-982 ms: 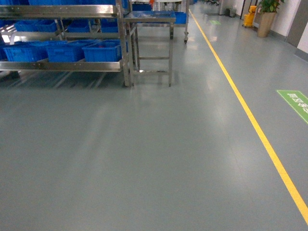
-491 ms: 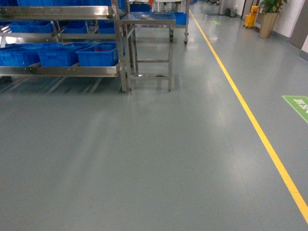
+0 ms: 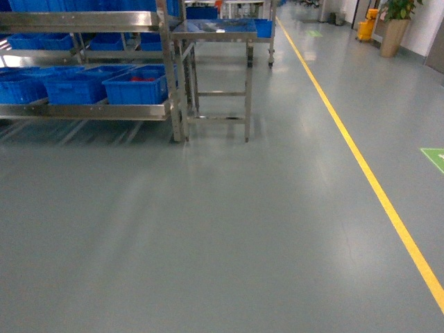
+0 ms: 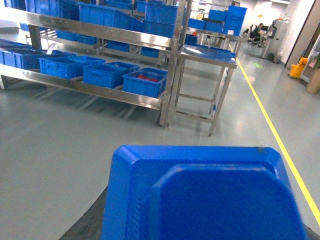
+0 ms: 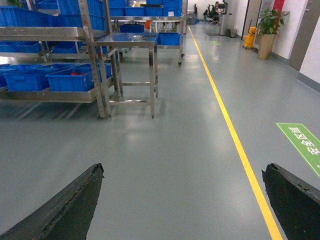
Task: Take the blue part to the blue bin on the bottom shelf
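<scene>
Blue part [image 4: 205, 195] filling left wrist view, long axis sideways, left pincer's grip unclear, right pincer [image 5: 182, 200] wide open, empty

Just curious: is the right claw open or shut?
Open. The right claw shows two dark fingers far apart, only grey floor between them.

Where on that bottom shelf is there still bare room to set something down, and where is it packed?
The bottom shelf looks crowded: blue bins stand side by side up to the right upright, the end bin already holding red items. Free ground is the grey floor between the rack, the steel table and the yellow line.
</scene>
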Motion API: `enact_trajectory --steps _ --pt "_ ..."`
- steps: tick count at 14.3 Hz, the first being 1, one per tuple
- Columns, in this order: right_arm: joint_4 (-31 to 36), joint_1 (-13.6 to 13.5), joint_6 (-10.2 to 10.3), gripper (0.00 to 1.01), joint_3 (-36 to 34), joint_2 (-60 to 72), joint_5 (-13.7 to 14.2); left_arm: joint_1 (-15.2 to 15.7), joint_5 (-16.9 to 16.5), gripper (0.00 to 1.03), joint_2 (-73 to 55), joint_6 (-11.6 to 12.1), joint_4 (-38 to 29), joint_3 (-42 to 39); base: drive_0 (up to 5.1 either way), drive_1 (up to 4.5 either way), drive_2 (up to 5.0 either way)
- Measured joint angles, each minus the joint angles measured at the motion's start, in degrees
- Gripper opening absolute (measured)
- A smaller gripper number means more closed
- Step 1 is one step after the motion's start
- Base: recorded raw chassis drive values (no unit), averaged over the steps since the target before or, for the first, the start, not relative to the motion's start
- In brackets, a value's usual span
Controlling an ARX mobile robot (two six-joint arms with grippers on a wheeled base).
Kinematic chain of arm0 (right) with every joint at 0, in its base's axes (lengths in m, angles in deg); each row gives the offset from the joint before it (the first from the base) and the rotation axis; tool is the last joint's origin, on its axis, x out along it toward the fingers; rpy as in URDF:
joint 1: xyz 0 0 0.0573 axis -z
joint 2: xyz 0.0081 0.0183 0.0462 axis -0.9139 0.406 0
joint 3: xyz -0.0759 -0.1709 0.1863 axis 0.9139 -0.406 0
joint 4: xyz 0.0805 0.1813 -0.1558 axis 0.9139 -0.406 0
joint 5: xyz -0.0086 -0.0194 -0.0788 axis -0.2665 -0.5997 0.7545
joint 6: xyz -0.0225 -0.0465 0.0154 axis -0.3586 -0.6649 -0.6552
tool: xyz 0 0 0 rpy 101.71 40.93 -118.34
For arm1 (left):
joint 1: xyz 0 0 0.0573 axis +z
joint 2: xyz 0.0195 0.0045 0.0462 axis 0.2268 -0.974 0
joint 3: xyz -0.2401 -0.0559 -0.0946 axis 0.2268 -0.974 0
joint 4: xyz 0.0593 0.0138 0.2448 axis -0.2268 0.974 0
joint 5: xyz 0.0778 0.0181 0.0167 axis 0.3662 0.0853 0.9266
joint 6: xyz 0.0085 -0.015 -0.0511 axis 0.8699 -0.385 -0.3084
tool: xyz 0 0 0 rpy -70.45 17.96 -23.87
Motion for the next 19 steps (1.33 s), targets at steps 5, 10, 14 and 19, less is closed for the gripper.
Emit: enact_trajectory --steps 5,10,14,19 --pt "0.0 0.0 0.0 0.98 0.0 0.0 0.0 0.0 0.0 0.43 0.0 0.0 0.1 0.0 -0.1 4.13 -4.4" --pt "0.1 0.0 0.0 0.98 0.0 0.0 0.0 0.0 0.0 0.43 -0.1 0.0 0.1 0.0 -0.2 4.07 -4.4" --pt "0.0 0.0 0.0 0.98 0.0 0.0 0.0 0.0 0.0 0.43 0.0 0.0 0.1 0.0 -0.2 4.07 -4.4" --pt "0.0 0.0 0.0 0.98 0.0 0.0 0.0 0.0 0.1 0.43 0.0 0.0 0.1 0.0 -0.2 4.07 -4.4"
